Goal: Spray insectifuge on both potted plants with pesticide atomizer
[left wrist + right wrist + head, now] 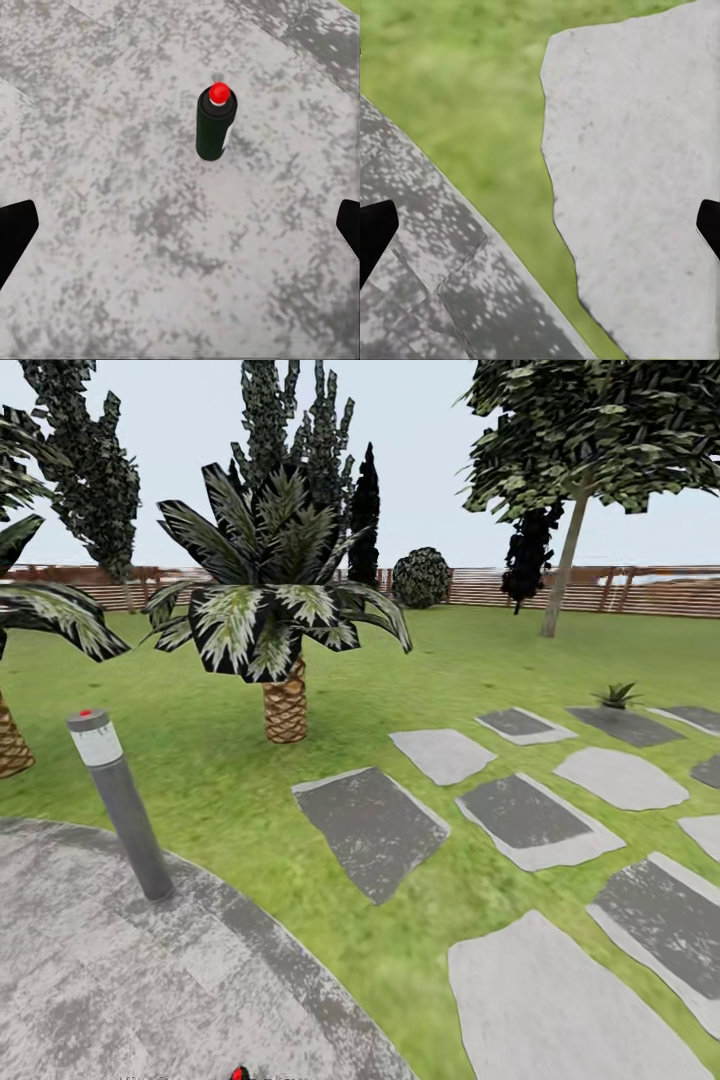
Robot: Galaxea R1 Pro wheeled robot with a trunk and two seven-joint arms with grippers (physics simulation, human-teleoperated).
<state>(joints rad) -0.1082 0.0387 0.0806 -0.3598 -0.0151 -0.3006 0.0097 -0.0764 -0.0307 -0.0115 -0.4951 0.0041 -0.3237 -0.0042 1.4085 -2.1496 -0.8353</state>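
From the head we see the lawn [200, 760], stepping stones [372, 827], a palm [275, 610], the fence [600, 592], a grey bollard [120, 800] on the patio [120, 970], and one potted plant [617, 695] far right. Our left hand [180, 225], open, hangs over the upright pesticide atomizer [215, 124] on the paving. Our right hand [540, 225], open, hangs over a patio edge, grass and a stone [637, 172].

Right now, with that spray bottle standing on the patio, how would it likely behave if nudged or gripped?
The spray bottle stands tall and narrow on the patio, so a sideways nudge would probably tip it. Its round body suggests it could then roll. It looks rigid, likely firm in the open left pincer.
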